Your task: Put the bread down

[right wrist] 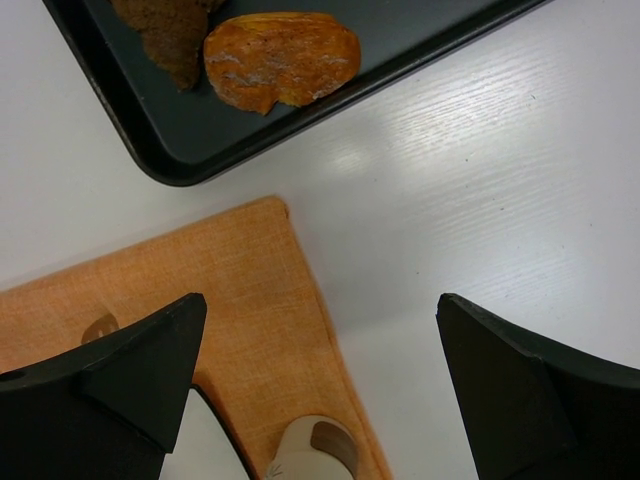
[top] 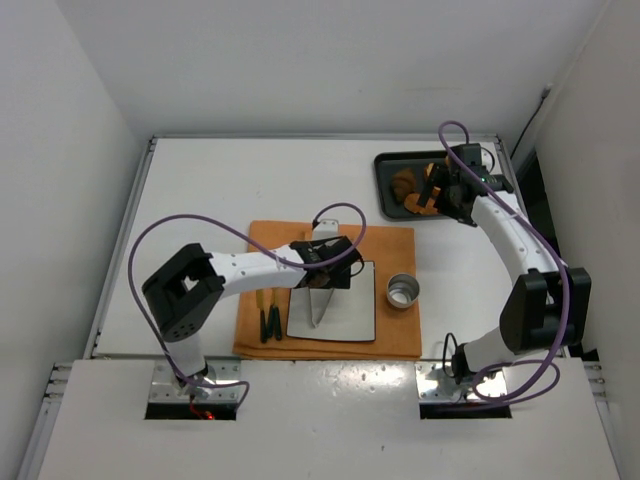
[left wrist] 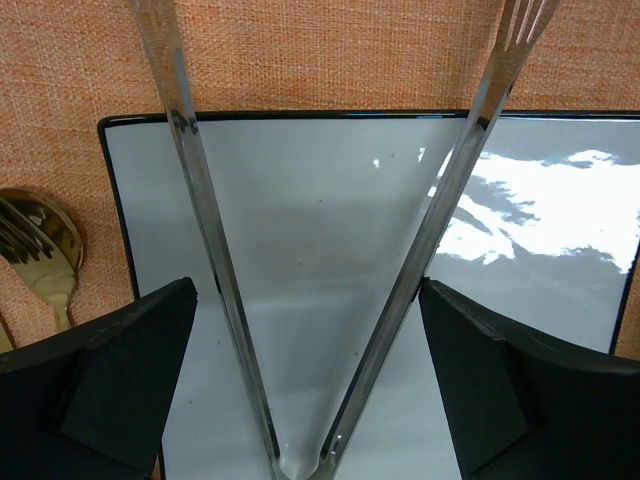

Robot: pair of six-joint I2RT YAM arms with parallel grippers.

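Left tool and right tool — both spread wide.

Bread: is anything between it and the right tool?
Nothing visible blocks it. The bread lies uncovered in the tray, with a golden-brown pastry close beside it. The right tool hangs open and empty near the tray's corner.

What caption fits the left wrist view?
Open left hand straddles metal tongs over a white plate on an orange placemat.
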